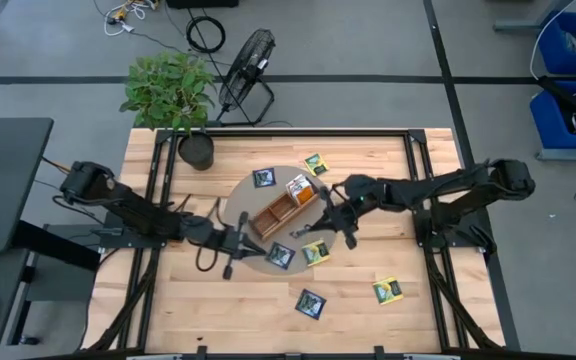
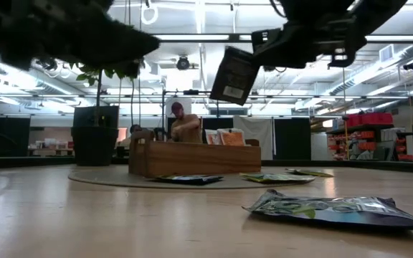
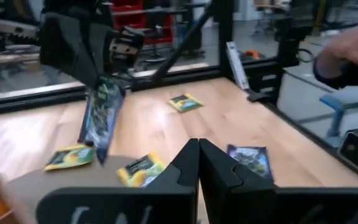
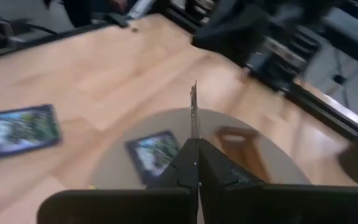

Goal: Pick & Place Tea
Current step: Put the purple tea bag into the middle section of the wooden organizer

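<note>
A brown wooden tray point(image 1: 280, 212) stands on a round grey mat point(image 1: 243, 190) at mid-table, with an orange-and-white tea packet point(image 1: 298, 186) in it. Other tea packets lie flat around it: navy ones point(image 1: 264, 178) point(image 1: 280, 255) point(image 1: 311, 303) and yellow-green ones point(image 1: 315, 163) point(image 1: 316, 252) point(image 1: 388, 291). My right gripper point(image 4: 196, 149) is over the mat's right side, shut on a dark navy packet point(image 2: 234, 75). My left gripper point(image 3: 199, 158) is shut with nothing in it, at the mat's left edge point(image 1: 244, 240). My right gripper pinches the navy packet by its upper end point(image 3: 107, 87) between its two fingers. The packet hangs below the fingers, tilted and clear of the table. It shows edge-on point(image 4: 194, 115) in the right wrist view.
A potted plant point(image 1: 173, 95) stands at the table's far left corner. Dark frame rails point(image 1: 408, 180) run along the left and right sides. A person's hand point(image 3: 353, 43) shows beyond the table's edge, and another person point(image 2: 183, 122) is in the room behind.
</note>
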